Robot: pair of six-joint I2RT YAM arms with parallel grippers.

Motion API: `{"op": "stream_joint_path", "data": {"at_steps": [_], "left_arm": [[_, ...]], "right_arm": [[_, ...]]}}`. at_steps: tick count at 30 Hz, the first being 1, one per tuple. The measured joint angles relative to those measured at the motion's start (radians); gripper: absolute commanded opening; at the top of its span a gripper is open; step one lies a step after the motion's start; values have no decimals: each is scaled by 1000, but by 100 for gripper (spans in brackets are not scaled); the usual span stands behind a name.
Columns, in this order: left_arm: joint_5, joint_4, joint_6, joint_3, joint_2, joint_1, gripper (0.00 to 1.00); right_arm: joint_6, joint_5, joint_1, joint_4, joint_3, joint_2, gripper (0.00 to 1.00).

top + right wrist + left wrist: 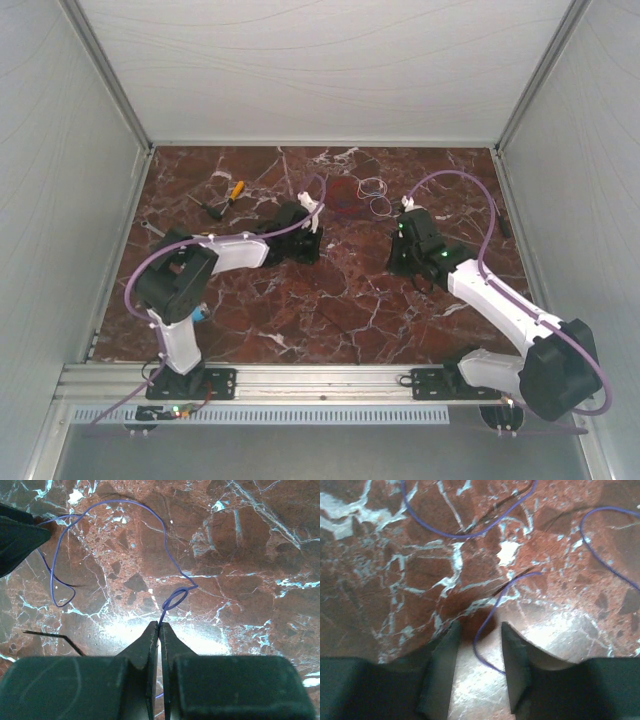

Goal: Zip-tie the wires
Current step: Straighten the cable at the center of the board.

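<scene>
Wires (362,192) lie near the worktop (330,310) far edge, between both arms. Right pincer (160,626) is clamped on one purple strand. Left pincer (480,630) is apart, straddling another strand running lengthwise through its gap.

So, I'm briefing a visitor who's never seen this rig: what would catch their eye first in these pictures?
The thin loose wires looped on the red marble table, far middle, between both arms' tips. The right hand is pinched shut on a blue-purple strand; the left hand straddles purple wire, jaws apart. A yellow-handled tool lies far left.
</scene>
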State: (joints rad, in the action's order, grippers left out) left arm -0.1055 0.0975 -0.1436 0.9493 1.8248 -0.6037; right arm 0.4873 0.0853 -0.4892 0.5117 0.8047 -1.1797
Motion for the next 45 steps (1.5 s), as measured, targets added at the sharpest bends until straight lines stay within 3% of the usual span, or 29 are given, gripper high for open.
{"op": "stream_joint_path", "data": {"at_steps": [2,9,14,23,27,34,41,45], "left_arm": [[0,11,19,0,7,-14,0],[69,70,50,-26,10,-62,0],[217,46,5,-131,-115,-56,0],[482,-77,-172,-209,-397,106,0],[566,-130,-247,-238,-382,135,0],[573,-192,-330,-251,-356,158,0],[537,-207,-481,-316,-360,158,0],[532,-220,-536,-340,-352,158,0]], "right_arm": [[0,0,2,0,0,2,0],[6,25,7,12,0,21,0],[37,97,30,58,0,36,0],[97,145,85,88,-27,74,0],[130,124,97,78,-60,40,0],[192,48,148,30,-120,-98,0],[218,-31,212,-14,-148,-175,33],[218,-64,222,-42,-149,-178,40]]}}
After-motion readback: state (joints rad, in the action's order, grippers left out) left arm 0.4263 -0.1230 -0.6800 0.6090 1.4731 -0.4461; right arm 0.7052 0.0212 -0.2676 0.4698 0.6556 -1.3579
